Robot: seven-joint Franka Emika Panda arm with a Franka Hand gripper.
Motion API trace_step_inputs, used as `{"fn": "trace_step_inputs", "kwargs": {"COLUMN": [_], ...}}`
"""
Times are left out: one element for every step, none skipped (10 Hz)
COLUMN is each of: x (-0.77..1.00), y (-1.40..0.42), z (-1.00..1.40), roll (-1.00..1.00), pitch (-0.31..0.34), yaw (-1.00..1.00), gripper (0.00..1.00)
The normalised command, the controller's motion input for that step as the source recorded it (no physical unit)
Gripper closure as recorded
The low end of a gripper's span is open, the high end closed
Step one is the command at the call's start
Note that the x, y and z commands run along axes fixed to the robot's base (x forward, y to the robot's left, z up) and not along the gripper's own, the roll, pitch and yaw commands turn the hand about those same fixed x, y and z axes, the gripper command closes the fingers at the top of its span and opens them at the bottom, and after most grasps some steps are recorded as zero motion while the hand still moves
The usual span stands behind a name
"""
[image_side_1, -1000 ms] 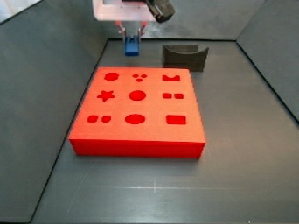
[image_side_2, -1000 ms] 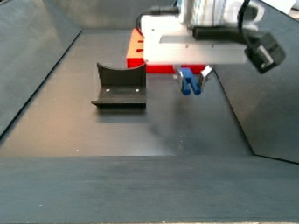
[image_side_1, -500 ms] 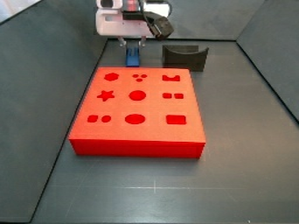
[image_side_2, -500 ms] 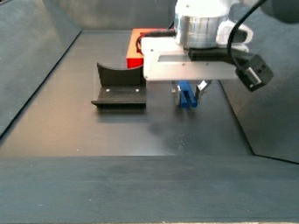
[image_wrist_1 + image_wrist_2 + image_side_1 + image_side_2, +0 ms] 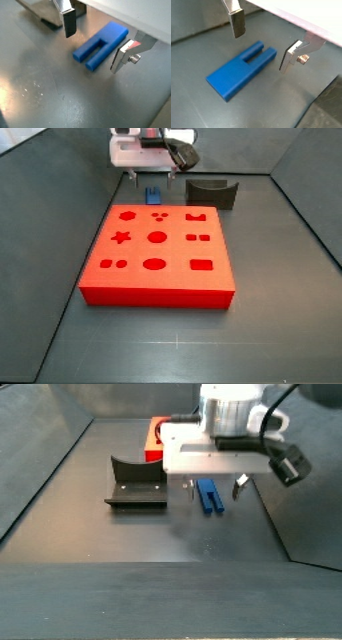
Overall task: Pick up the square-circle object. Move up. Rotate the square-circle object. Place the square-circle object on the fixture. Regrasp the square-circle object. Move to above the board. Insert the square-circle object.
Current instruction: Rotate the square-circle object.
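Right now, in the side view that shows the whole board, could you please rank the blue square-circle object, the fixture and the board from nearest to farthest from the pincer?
The pincer hangs open at the far end of the floor.
1. The square-circle object, on the floor directly beneath it.
2. The fixture, off to one side.
3. The board; its far edge is about as close as the fixture, its bulk extends farther, towards the camera.

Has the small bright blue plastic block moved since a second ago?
Yes. The blue block has dropped from level between the gripper fingers to flat on the floor, beside the dark fixture.

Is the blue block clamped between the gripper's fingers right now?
No. In a wrist view the gripper is open, and the square-circle object lies flat on the floor below its fingers, touching neither.
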Motion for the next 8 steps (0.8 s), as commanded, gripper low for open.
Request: {"fn": "trace_step_inputs", "kwargs": {"x": [-0.01, -0.01, -0.02, -0.03, -0.03, -0.04, -0.03, 0.00], "y": [0.01, 0.01, 0.01, 0.01, 0.01, 0.01, 0.00, 0.00], "z": [1.00, 1.00, 1.00, 1.00, 1.00, 0.82, 0.68, 0.00], "roll": [0.02, 0.03, 0.05, 0.07, 0.08, 0.09, 0.10, 0.00], "pitch": [0.060, 0.069, 0.078, 0.074, 0.071, 0.070, 0.071, 0.000], "yaw": [-0.01, -0.02, -0.02, -0.02, -0.02, -0.01, 0.00, 1.00], "gripper": [0.00, 0.00, 0.00, 0.00, 0.00, 0.00, 0.00, 0.00]}}
